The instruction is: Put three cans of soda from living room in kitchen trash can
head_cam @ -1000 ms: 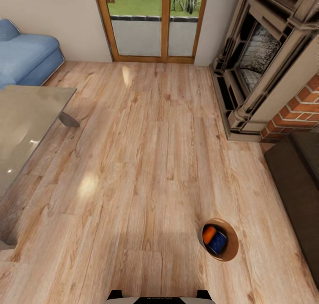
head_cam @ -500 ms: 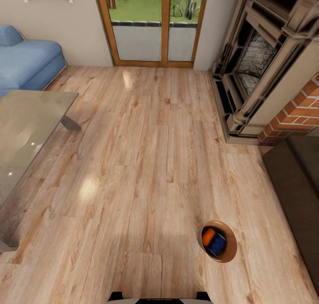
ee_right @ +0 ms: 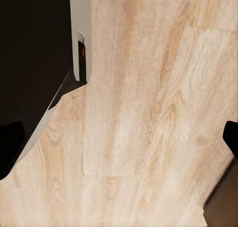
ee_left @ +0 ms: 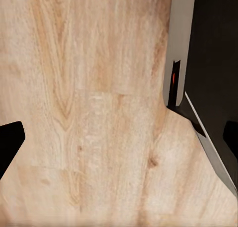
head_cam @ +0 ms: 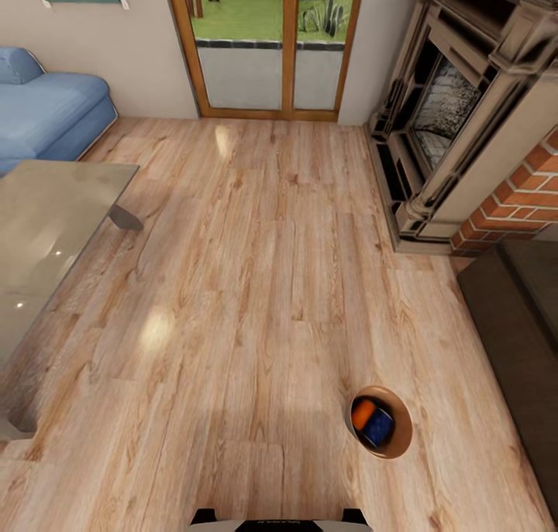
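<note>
Wooden floor (head_cam: 256,284) fills most of what we see from the head camera. At the lower right of the frame the trash can (head_cam: 380,421) stands on the boards, its coppery inside open to us, with an orange soda can (head_cam: 362,413) and a dark blue soda can (head_cam: 379,426) lying side by side in it. A glass desk (head_cam: 46,230) sits at the left edge, a light-blue sofa (head_cam: 46,106) at the upper left, wood-framed glass doors (head_cam: 267,44) at top centre, and a fireplace (head_cam: 457,121) with red brick at the upper right. A dark cabinet (head_cam: 519,323) runs along the right edge. Our left end effector (ee_left: 119,138) and right end effector (ee_right: 119,138) each hang wide apart over bare floor, holding nothing.
</note>
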Motion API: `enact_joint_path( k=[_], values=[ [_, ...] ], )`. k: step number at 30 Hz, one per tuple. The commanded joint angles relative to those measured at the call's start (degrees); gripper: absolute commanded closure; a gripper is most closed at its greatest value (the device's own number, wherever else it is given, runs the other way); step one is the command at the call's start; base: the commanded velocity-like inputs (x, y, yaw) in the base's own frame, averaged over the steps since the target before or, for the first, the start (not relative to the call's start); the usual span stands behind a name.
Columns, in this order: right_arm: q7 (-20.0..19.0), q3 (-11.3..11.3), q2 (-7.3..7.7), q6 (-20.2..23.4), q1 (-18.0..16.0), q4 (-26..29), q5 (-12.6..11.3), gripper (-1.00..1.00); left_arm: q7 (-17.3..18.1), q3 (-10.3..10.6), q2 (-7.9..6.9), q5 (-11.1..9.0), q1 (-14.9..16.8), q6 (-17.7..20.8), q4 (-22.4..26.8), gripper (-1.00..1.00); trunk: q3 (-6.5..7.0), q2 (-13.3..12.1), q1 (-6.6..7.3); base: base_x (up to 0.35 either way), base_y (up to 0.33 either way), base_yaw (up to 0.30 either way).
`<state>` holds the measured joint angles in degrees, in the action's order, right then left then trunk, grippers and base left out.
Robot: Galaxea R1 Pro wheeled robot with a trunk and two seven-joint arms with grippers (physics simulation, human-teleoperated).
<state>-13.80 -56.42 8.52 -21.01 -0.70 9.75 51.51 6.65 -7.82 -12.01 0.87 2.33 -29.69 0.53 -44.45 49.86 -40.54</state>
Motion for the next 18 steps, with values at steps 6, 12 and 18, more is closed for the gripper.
enact_joint_path(
  k=[6, 12, 18],
  values=[
    [0.03, -0.04, -0.93, 0.00, 0.00, 0.00, 0.00, -1.00, -0.05, 0.11, 0.15, 0.13, -0.24, 0.05, -0.04, -1.00, 1.09, -2.42, 1.32, 0.000, 0.000, 0.000],
    [0.15, -0.03, -1.39, -0.03, 0.00, -0.11, -0.05, -1.00, -0.06, 0.23, 1.43, 0.30, -0.77, 0.07, -0.54, -1.00, 2.45, -4.83, 2.64, 0.000, 0.000, 0.000],
    [0.23, 0.05, -1.47, -0.07, 0.00, -1.66, 0.03, -1.00, -0.06, 0.25, 2.44, 0.35, -0.82, 0.07, -0.66, -1.00, 4.03, -7.23, 3.96, 0.000, 0.000, 0.000]
  ],
)
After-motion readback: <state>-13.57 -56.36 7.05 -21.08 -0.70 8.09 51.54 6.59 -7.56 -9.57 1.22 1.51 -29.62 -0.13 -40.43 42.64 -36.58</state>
